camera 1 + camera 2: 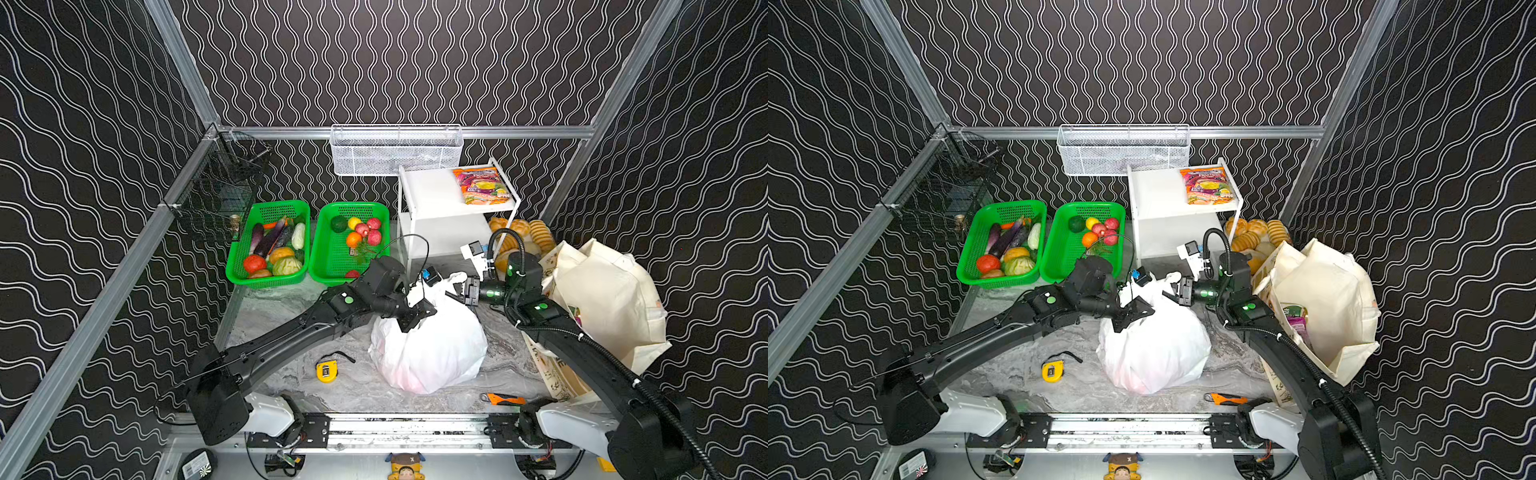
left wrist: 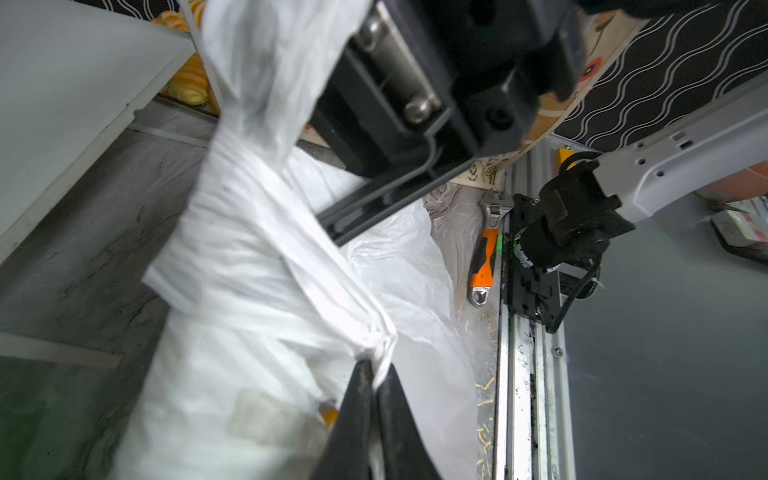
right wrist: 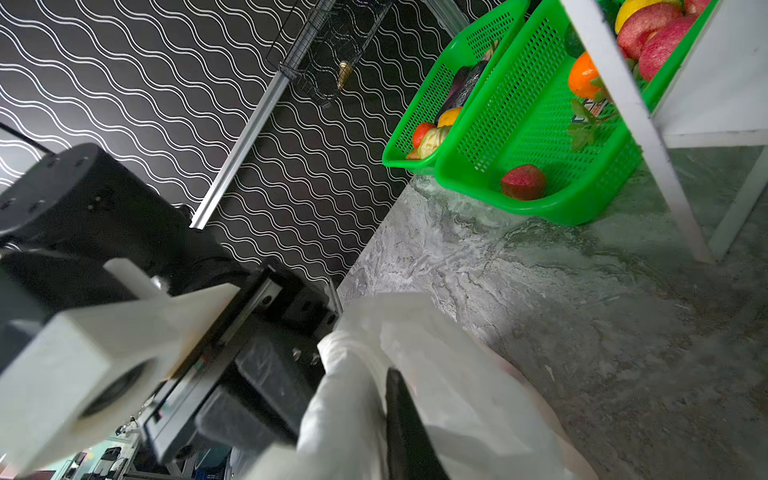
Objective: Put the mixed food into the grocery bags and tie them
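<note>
In both top views the plastic bag (image 1: pixel 432 353) sits plump in the middle of the table (image 1: pixel 357 390), clearly loaded, and both arms meet over its top. Tying is the step in hand, I'd say. The left gripper (image 1: pixel 409 322) points down into the gathered neck, while the right gripper (image 1: pixel 457 293) comes in level from the side, right at a loose white handle. The cloth bag (image 1: pixel 1325 299) slumps behind that arm, mouth open, a purple packet (image 1: pixel 1298 323) showing inside, so it's not tied yet. A snack packet (image 1: pixel 482 185) lies on the shelf (image 1: pixel 436 195), and there's fruit in the green basket (image 1: pixel 332 266).

Over to the left wrist: jaws pinched tight on a twisted bunch of plastic, the handle drawn taut away from the tips. That grip looks like an anchor, so the other end can be pulled against it. A wrench (image 2: pixel 484 253) lies by the rail, out of the way.

Right wrist now: only one finger (image 3: pixel 401 419) shows, with plastic bunched against it, and whether it's clamped or loose I can't tell. The risk, in my view, is thin film slipping or tearing under tension
</note>
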Robot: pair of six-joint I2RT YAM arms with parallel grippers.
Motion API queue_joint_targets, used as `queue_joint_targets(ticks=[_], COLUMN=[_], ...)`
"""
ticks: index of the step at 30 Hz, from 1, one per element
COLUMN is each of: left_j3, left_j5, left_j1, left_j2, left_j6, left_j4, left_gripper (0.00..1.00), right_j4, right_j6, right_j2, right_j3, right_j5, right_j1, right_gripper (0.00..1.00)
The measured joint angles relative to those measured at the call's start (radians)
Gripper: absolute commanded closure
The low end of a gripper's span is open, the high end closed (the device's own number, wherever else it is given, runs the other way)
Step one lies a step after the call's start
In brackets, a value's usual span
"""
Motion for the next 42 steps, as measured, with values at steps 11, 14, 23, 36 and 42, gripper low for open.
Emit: queue_joint_targets(ticks=[11, 14, 23, 36, 42], left_j3=[-0.034, -0.036, -0.035, 0.070, 0.122], left_j5=[-0.065, -0.066, -0.062, -0.049, -0.122], left_j1=[-0.001, -0.002, -0.002, -0.002, -0.002], left_j2=[-0.013, -0.013, -0.013, -0.113, -0.122], left_j6=[0.025, 0.025, 0.045, 0.050, 0.105], left_j4=[0.006, 0.006, 0.006, -0.046, -0.094], left_gripper=[0.88, 0.88, 0.77, 0.30, 0.13], right_j4=[-0.114, -0.132, -0.148, -0.162, -0.162], right_j6=[-0.139, -0.173, -0.201, -0.241, -0.259], right_j2=[-0.003, 0.000, 0.018, 0.012, 0.001], right_j3=[0.006, 0.011, 0.023, 0.040, 0.040], right_j5=[-0.048, -0.071, -0.082, 0.003, 0.006], right_j1=[0.000, 0.000, 0.000, 0.001, 0.001], right_gripper=[0.47, 0.43, 0.74, 0.95, 0.95])
